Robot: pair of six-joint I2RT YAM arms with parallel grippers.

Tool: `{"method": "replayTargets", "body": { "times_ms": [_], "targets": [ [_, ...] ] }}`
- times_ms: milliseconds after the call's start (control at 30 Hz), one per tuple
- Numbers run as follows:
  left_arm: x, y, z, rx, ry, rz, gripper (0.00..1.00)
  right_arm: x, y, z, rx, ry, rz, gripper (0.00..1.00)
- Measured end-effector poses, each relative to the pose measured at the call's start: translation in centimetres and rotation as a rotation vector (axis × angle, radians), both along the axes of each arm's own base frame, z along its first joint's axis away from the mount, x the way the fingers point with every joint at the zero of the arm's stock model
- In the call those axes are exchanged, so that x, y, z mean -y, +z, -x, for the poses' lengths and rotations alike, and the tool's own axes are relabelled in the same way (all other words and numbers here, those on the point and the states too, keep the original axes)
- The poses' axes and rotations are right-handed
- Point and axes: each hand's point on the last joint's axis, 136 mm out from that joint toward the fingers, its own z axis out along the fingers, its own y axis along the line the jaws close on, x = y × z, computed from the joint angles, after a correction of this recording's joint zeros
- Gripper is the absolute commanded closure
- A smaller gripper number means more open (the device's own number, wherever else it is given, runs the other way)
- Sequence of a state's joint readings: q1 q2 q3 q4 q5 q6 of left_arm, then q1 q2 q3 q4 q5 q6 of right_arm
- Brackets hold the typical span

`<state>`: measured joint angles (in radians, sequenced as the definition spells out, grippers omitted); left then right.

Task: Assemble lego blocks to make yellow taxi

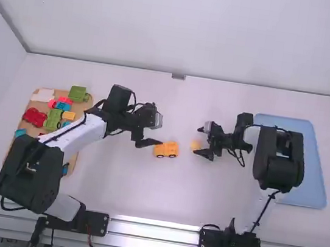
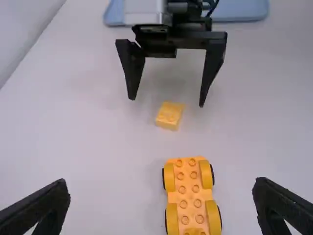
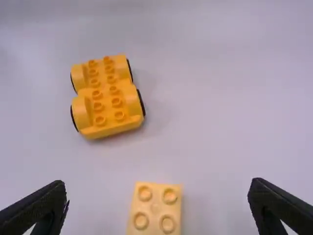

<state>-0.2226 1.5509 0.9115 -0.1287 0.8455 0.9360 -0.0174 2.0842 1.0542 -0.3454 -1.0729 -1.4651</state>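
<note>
Here we are at my white table, the widest thing in play. Next in size, the blue tray lies over on the right, my right arm reaching across part of it. Away on the left sits the tan board, wood as far as I can make out, crowded with coloured blocks; my left arm passes over it.

Now my claws! The left claw is spread wide, nothing gripped, with the yellow car base near its fingers. The right claw is released too, its fingers apart and empty, facing the left one across the middle.

The car base lies upright between the claws, studs up, four black-rimmed wheels showing. And smallest of all, the loose yellow block: studs up on the table, just beyond my right fingertips, near the car base but apart from it.
</note>
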Motion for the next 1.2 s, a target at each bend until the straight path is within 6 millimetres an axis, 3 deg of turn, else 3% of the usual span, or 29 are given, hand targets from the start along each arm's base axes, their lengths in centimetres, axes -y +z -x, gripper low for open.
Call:
{"method": "replayTargets", "body": {
  "times_ms": [333,567,767,1000,1100,1200],
  "targets": [
    [0.0,0.1,-0.1,0.009,0.000,0.002,0.01,1.2,-1.6,-1.7,0.034,-0.160,-0.024,0.01],
    [0.0,0.1,-0.1,0.009,0.000,0.003,0.01,1.0,-2.5,-0.1,-0.030,-0.198,-0.051,0.01],
    [0.0,0.1,-0.1,0.009,-0.001,0.003,0.01,0.9,-2.7,-0.1,-0.040,-0.203,-0.043,0.01],
    [0.0,0.1,-0.1,0.000,0.005,0.006,0.01,0.9,-3.9,0.3,-0.044,-0.188,-0.044,0.09],
    [0.0,0.1,-0.1,-0.007,0.010,0.008,0.01,0.7,-3.9,-0.2,-0.040,-0.175,-0.068,0.23],
    [0.0,0.1,-0.1,-0.010,0.011,0.009,0.01,0.6,-3.9,-0.6,-0.042,-0.169,-0.080,0.53]
  ]
}}
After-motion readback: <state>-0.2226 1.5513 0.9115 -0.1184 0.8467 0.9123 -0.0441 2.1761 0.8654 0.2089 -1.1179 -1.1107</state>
